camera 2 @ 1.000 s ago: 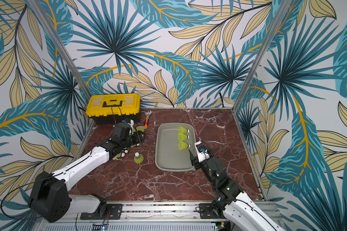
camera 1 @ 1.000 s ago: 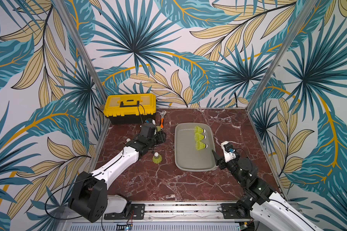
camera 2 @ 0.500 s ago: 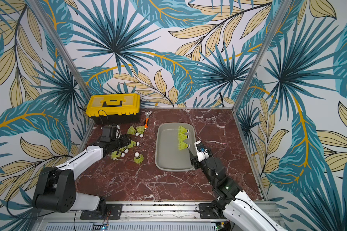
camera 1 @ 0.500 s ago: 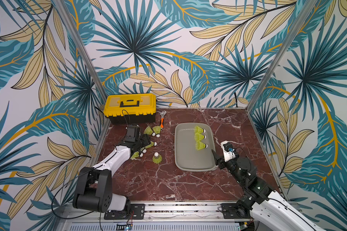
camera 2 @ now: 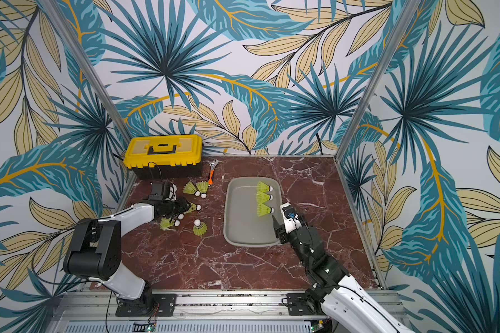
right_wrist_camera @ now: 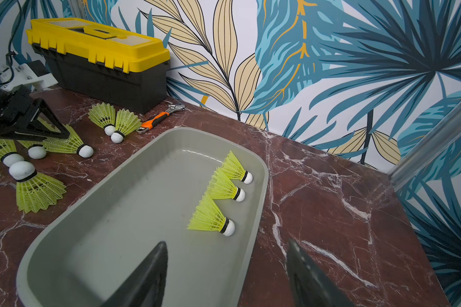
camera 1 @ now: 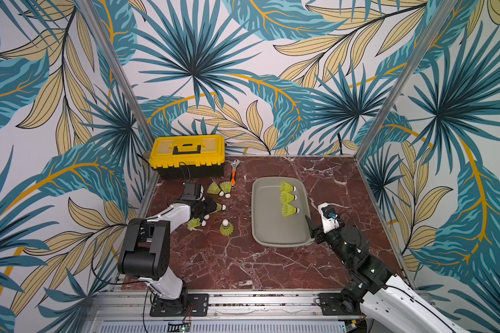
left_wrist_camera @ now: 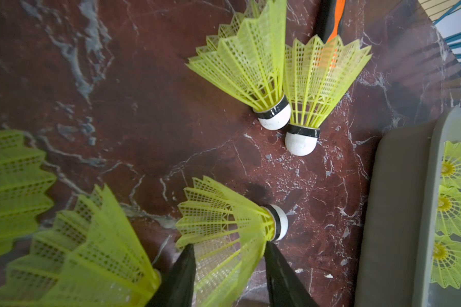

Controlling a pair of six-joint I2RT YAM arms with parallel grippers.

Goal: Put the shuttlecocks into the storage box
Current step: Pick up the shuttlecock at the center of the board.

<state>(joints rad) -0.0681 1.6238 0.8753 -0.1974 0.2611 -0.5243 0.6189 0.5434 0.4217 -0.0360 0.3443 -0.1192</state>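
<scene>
Three neon yellow-green shuttlecocks [camera 1: 287, 197] lie in a row inside the grey storage box [camera 1: 267, 222]. Several more lie on the marble left of it; two [left_wrist_camera: 250, 66] rest side by side by the wrench. My left gripper [left_wrist_camera: 229, 245] is low over that cluster. Its black fingers press both sides of the skirt of one lying shuttlecock [left_wrist_camera: 224, 226], whose white tip points at the box. That shuttlecock [camera 1: 215, 208] still rests on the table. My right gripper [right_wrist_camera: 226, 243] hangs open over the box's near right rim [right_wrist_camera: 253, 239], holding nothing.
A yellow-lidded black toolbox [camera 1: 188, 154] stands at the back left corner. An orange-handled wrench [camera 1: 233, 173] lies beside it, just behind the far shuttlecocks. Patterned walls close in the back and both sides of the marble table [camera 1: 243, 259].
The left arm pulled back from near the wrench to the cluster. Its jaws narrowed onto one shuttlecock's skirt. The right arm has not moved.
</scene>
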